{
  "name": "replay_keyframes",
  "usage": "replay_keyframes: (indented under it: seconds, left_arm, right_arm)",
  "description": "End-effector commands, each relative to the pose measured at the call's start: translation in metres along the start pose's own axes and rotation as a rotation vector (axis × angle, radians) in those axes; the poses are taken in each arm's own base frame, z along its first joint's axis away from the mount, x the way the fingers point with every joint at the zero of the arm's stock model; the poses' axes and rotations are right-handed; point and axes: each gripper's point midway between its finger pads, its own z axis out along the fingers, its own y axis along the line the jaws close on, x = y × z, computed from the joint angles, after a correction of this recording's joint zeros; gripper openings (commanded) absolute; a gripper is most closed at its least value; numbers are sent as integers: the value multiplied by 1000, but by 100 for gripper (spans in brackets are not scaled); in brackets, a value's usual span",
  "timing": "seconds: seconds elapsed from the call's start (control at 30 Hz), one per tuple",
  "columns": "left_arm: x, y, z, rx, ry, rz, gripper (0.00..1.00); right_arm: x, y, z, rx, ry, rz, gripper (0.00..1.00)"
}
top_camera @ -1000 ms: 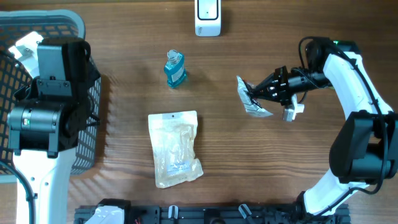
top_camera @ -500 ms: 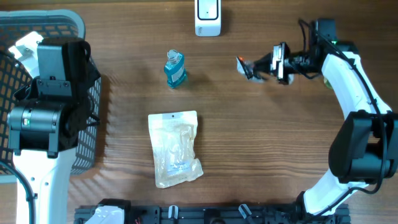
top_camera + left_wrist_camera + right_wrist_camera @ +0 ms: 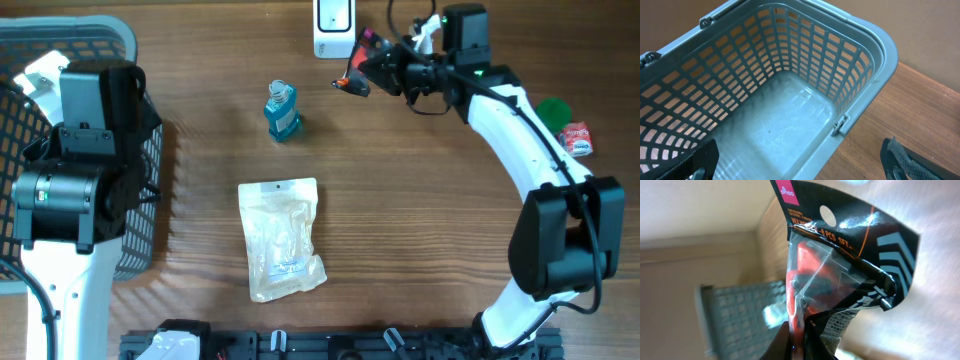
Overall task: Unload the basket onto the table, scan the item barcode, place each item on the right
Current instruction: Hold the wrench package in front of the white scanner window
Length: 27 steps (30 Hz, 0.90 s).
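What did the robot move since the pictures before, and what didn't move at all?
The right gripper, shut on the black-and-orange packet the whole time, carried it leftward and farther away, ending just beside the white scanner. Nothing was picked up or let go. The blue bottle, the clear pouch, the basket and the left arm stayed put.

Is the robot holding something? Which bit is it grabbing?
Yes. The right gripper pinches a small black and orange packet by the end opposite its hanging hole. The left gripper is open above the basket, holding nothing.
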Motion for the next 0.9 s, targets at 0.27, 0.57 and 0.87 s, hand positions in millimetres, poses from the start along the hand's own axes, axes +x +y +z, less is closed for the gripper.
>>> replay_keyframes:
  seconds: [0.27, 0.57, 0.87]
  left_arm:
    - [0, 3, 2, -10, 1, -16, 100]
    - [0, 3, 2, -10, 1, -16, 100]
    - [0, 3, 2, -10, 1, -16, 100]
  right_arm:
    - [-68, -39, 34, 128, -254, -173, 5]
    - [-79, -9, 71, 89, -294, -220, 5]
    - [-94, 12, 95, 75, -351, -237, 5]
